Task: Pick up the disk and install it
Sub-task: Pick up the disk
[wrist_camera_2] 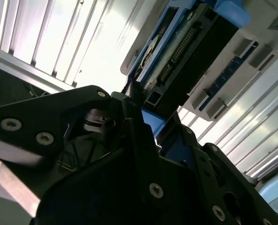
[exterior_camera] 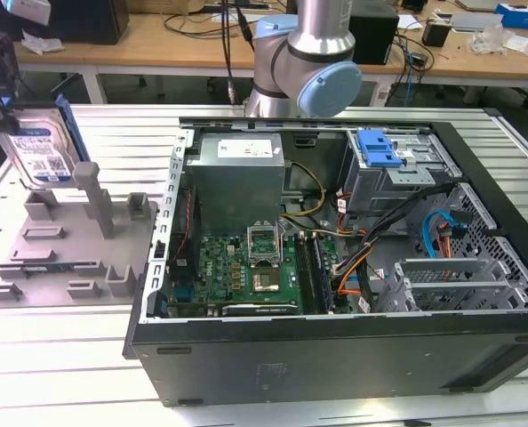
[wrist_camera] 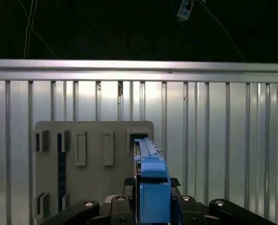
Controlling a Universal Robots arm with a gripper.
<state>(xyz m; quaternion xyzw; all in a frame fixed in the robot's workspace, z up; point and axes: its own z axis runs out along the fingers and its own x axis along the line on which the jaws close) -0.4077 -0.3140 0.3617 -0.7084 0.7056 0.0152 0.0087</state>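
Observation:
The disk [exterior_camera: 37,153], a silver hard drive with a white-and-blue label in a blue carrier bracket, hangs tilted just above the grey fixture plate [exterior_camera: 68,258] at the exterior view's left. My gripper [exterior_camera: 4,105] grips its upper end and is shut on it. In the first wrist view the disk [wrist_camera: 150,185] shows edge-on between my black fingers [wrist_camera: 118,206], over the fixture plate [wrist_camera: 92,150]. In the second wrist view the disk [wrist_camera_2: 190,51] shows its connector edge reaching away from the gripper [wrist_camera_2: 148,123].
The open computer case [exterior_camera: 335,356] lies on the slatted aluminium table [exterior_camera: 60,374] at the exterior view's right. Its grey drive cage [exterior_camera: 397,178] carries a fixed blue latch piece [exterior_camera: 377,149]. Cables cross the case interior. The arm's base [exterior_camera: 304,53] stands behind the case.

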